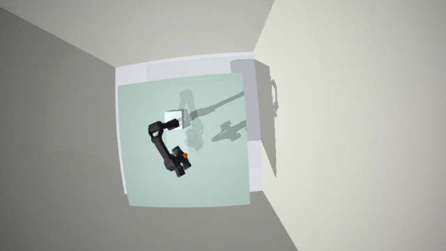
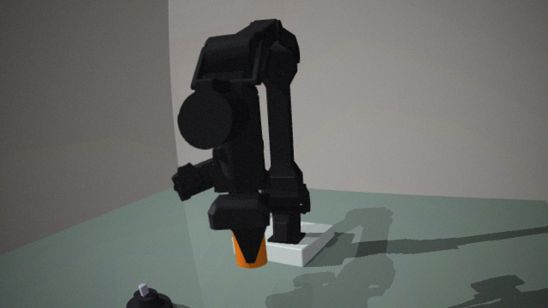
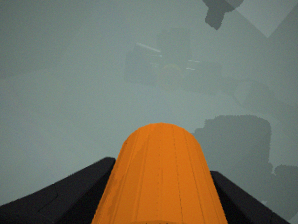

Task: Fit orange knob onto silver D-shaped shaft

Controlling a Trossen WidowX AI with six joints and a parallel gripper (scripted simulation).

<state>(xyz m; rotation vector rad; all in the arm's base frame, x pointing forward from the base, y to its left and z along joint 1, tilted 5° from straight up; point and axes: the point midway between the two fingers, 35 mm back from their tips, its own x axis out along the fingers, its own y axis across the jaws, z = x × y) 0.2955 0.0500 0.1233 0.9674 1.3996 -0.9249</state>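
Observation:
The orange knob (image 1: 185,155) (image 2: 260,257) (image 3: 161,190) is held roughly upright, its underside facing down, in the air above the table. My gripper (image 2: 250,255) (image 3: 160,173) is shut on it, one black finger on each side. The knob's hole does not show in any view. The round black pedestal (image 2: 150,300) stands at the bottom left of the exterior view, partly cut off by the frame edge. Its silver shaft (image 2: 143,289) points up, with nothing on it. The knob is off to the right of the shaft and higher in that view. I cannot make out the pedestal in the top view.
The arm's base stands on a white block (image 1: 168,116) (image 2: 286,256), behind the knob in the exterior view. The pale green table top (image 1: 219,181) (image 2: 223,291) carries several dark arm shadows. Grey walls stand around it.

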